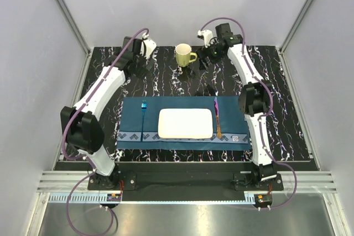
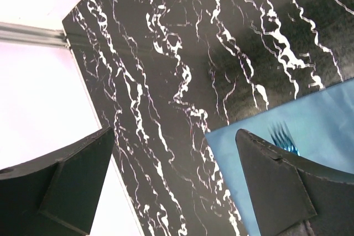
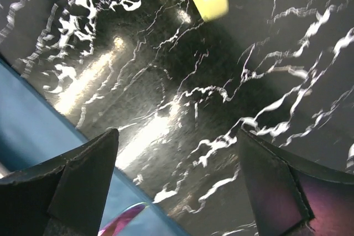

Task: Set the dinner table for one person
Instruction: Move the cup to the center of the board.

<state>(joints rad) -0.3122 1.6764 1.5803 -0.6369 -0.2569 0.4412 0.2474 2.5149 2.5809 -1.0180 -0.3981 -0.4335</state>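
- One white rectangular plate (image 1: pixel 185 123).
- One black marbled tabletop (image 1: pixel 166 81), under everything.
- One dark blue placemat (image 1: pixel 232 120), beneath the plate.
- One blue fork (image 1: pixel 143 119), just left of the plate.
- One pink-and-brown utensil (image 1: pixel 217 117), just right of the plate; kind unclear, perhaps two pieces end to end.
- One yellow mug (image 1: pixel 184 55), well beyond the plate.
- Two claws: left claw (image 2: pixel 174 164), right claw (image 3: pixel 177 161).

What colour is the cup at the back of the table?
The cup is pale yellow, seen best from the top external camera.
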